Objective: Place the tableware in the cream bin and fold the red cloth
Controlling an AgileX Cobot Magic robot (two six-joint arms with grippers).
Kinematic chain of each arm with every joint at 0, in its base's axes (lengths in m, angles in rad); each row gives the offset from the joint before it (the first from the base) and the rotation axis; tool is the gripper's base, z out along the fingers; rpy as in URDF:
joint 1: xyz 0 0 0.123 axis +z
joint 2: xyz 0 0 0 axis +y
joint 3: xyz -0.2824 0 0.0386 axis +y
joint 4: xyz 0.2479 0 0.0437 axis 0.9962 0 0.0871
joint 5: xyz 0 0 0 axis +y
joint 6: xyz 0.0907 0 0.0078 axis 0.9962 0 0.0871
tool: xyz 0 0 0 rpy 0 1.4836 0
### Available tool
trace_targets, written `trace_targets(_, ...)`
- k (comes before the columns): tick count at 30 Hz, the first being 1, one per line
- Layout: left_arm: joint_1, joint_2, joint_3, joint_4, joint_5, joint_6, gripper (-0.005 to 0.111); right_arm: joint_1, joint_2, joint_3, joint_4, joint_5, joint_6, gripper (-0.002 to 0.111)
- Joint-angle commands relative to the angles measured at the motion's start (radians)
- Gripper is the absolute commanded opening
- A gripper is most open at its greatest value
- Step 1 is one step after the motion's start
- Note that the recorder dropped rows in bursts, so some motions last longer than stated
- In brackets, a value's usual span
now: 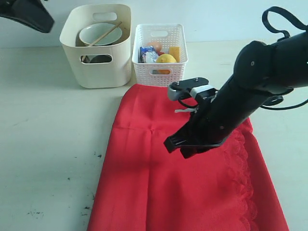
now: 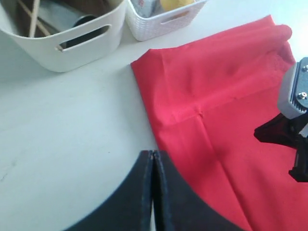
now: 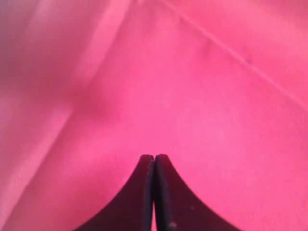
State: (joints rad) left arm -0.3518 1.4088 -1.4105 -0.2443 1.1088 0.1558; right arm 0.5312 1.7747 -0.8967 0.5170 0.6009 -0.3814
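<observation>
Exterior view: nearest the camera, the red cloth (image 1: 159,187) lies spread open on a pale table (image 1: 48,139). It is mostly flat, with faint crease lines across it, and its scalloped edge runs down the right side. It is not folded.

Over the middle of the cloth, the black right arm reaches in from the right. The right gripper (image 1: 177,146) hangs close above the fabric. The right wrist view shows its two fingers pressed tight together with nothing between them and only red fabric beneath.

The left wrist view shows the left gripper (image 2: 152,154) clenched shut and empty as well. It hangs over bare table just beside the cloth's left edge.

Farther back, the cloth's far edge reaches the foot of a white perforated basket (image 1: 161,74). Inside it are a lemon (image 1: 166,59), an orange block of cheese (image 1: 174,52) and a blue-and-white packet (image 1: 147,54).

Just to the left of the basket stands the cream bin (image 1: 98,72). Inside it sit a pale green bowl (image 1: 96,34) and wooden chopsticks (image 1: 108,31) that lean across the bowl. A dark shape shows through the oval handle hole; I cannot tell what it is.
</observation>
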Motion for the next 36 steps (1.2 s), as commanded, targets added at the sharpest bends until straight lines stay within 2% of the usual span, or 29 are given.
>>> trace_targets(1, 0.079, -0.129, 0.075, 0.005, -0.032, -0.008, 0.000, 0.004, 0.023, -0.064, -0.003, 0.024, 0.019, 0.000)
trace_targets(7, 0.180, -0.308, 0.200, 0.005, -0.086, -0.002, 0.000, 0.004, 0.063, -0.128, -0.003, 0.060, 0.035, 0.000)
trace_targets(11, 0.211, -0.437, 0.292, 0.018, -0.138, 0.000, 0.000, 0.004, 0.087, -0.143, -0.005, 0.059, 0.045, 0.000)
trace_targets(16, 0.213, -0.568, 0.402, 0.057, -0.193, -0.002, 0.000, 0.004, 0.128, -0.149, -0.046, 0.059, 0.096, 0.000)
trace_targets(23, 0.213, -0.709, 0.493, 0.057, -0.251, -0.011, 0.000, 0.004, 0.169, -0.149, -0.165, 0.065, 0.222, 0.000)
trace_targets(32, 0.213, -0.834, 0.610, 0.058, -0.346, -0.027, 0.000, 0.004, 0.213, -0.148, -0.189, 0.063, 0.274, 0.000)
trace_targets(36, 0.213, -0.858, 0.648, 0.059, -0.346, -0.027, 0.000, 0.004, 0.224, -0.148, -0.287, 0.084, 0.352, 0.000)
